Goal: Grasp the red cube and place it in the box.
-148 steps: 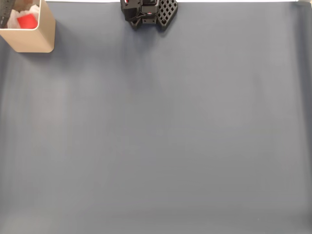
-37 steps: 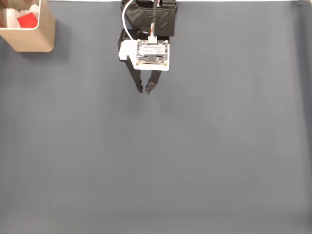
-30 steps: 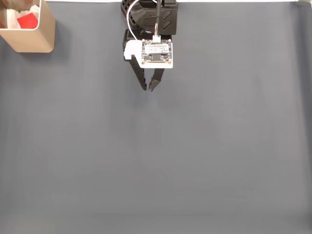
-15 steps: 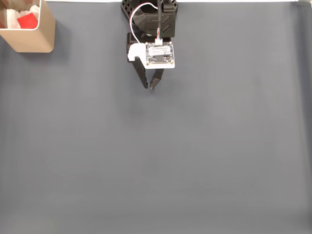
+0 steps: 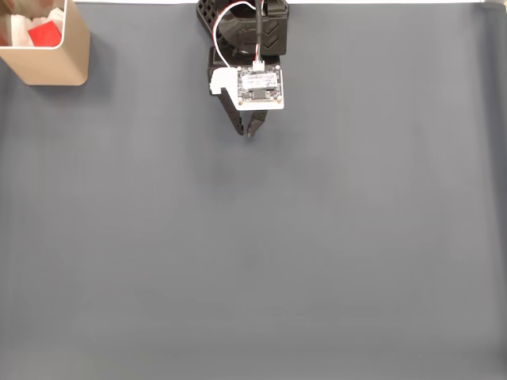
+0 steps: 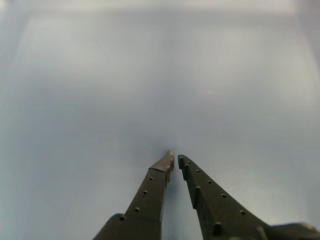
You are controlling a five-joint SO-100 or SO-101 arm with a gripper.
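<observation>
At twelve o'clock of the fixed view, the black two-finger gripper hangs above the grey-blue table mat, its white camera board facing up and a white cable looping back to the arm's base. Its fingers are drawn together with nothing between them; the wrist view shows the two dark perforated fingers meeting at their tips over bare, blurred mat.

Toward ten o'clock, in the far corner of the fixed view, stands the tan, round-cornered open box with a white interior. The small bright red plain-faced cube lies inside it, beside some white material that cannot be identified. Box and gripper are well apart.

Judged from this layout, the placement appears complete, so the remaining risks are slight:
- Any sweep of the arm toward ten o'clock could strike the box wall and shift or tip it, spilling the cube.
- The box sits at the frame's edge, partly cropped, so how squarely the cube rests cannot be confirmed.
- A low carry with closed fingertips could drag on the mat and wrinkle it.
</observation>
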